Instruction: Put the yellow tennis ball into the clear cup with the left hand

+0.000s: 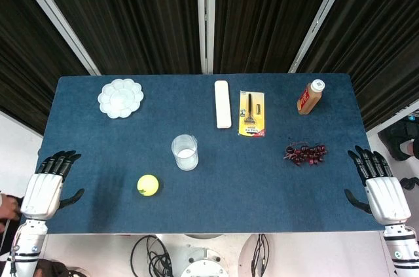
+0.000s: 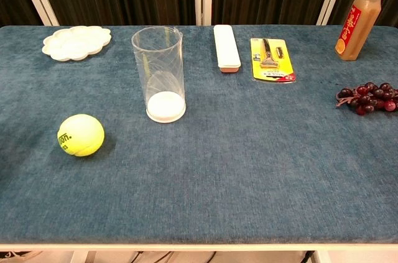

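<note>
Now, left hand: we see our left hand (image 1: 46, 188) at the table's left edge, fingers spread, holding nothing.
Right hand: our right hand (image 1: 382, 188) rests at the right edge, likewise spread and empty.
Tennis ball: the yellow tennis ball (image 2: 81, 135) lies on the blue table (image 2: 249, 170), near the left hand.
Cup: the clear cup (image 2: 159, 74) stands upright, near the ball, apart from it.
Beyond: white palette (image 2: 76, 42), white case (image 2: 226, 47), packaged razor (image 2: 271, 59), juice bottle (image 2: 356, 22), grapes (image 2: 368, 97).

The left hand (image 1: 49, 185) and the right hand (image 1: 380, 185) each combine a white moulded palm shell, black segmented fingers (image 1: 60, 161) and a white cylindrical wrist section.
</note>
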Available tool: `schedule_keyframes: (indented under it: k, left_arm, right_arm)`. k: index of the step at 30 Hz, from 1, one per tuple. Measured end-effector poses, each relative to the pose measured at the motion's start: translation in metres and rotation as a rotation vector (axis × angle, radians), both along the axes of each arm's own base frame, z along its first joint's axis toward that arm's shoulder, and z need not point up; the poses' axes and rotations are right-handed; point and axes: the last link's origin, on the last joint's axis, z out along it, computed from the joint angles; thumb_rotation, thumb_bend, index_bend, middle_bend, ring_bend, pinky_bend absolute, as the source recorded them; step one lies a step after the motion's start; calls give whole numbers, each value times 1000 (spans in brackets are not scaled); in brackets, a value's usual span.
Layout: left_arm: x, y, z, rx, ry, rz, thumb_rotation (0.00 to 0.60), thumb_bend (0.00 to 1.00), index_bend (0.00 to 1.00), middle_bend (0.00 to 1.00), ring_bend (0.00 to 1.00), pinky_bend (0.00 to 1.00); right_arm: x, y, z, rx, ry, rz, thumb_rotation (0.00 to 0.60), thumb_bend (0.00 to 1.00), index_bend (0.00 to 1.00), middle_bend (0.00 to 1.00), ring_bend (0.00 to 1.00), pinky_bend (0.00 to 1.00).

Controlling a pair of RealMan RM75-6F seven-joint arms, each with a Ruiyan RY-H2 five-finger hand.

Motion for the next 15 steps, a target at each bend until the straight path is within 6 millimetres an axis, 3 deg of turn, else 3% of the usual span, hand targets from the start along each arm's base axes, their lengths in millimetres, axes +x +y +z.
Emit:
schedule_keyframes:
  k: [15]
  left_arm:
    - [6,0,-5,-39,1,-19,600,177,181,143,101,181]
  right_arm:
    - [1,-2,1,-5,-5,3,600,209,0,0,0,0]
